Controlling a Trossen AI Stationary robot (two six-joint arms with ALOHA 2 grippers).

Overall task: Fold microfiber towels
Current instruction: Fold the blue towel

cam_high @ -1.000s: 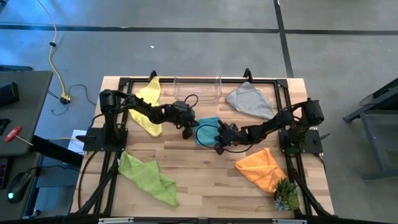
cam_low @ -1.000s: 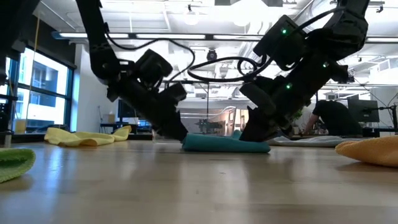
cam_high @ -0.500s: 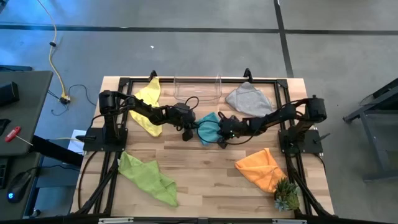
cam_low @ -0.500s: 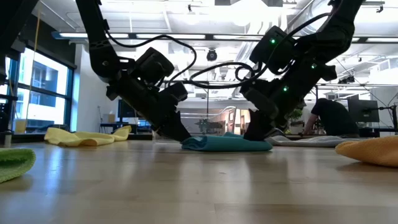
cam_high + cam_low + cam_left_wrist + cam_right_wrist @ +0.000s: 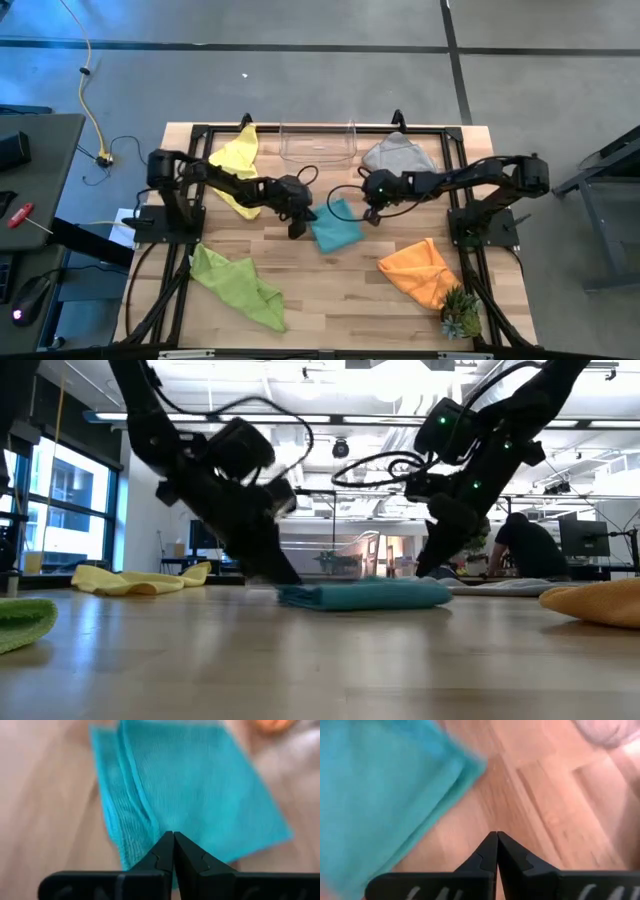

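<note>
High view. Table (image 5: 330, 300), wood top. Teal towel (image 5: 335, 229), folded, flat at centre. Left gripper (image 5: 296, 226) just beside its left edge, clenched, nothing seen in it. Right gripper (image 5: 372, 211) near the towel's upper right corner, clenched, holding nothing. Yellow towel (image 5: 237, 165) at the far left, partly under the left arm. Grey towel (image 5: 398, 156) at the far right. Green towel (image 5: 240, 285) at the near left. Orange towel (image 5: 420, 271) at the near right, with the plant (image 5: 460, 315) just beside it at the near edge. Clear bin (image 5: 318, 141) at the far edge, between yellow and grey.

Low view. Teal towel (image 5: 365, 594) lies flat in a low layered stack. Left gripper (image 5: 281, 576) reaches down at its left end; right gripper (image 5: 430, 568) sits at its right end. Yellow towel (image 5: 140, 579) behind on the left. Orange towel (image 5: 598, 603) on the right. A person (image 5: 530, 550) in the room behind.

Left wrist view. Fingers (image 5: 160, 857) pressed together over the teal towel's (image 5: 200, 790) edge; folded layers visible.

Right wrist view. Fingers (image 5: 507, 857) pressed together over bare wood, teal towel (image 5: 380, 785) beside them, apart.
</note>
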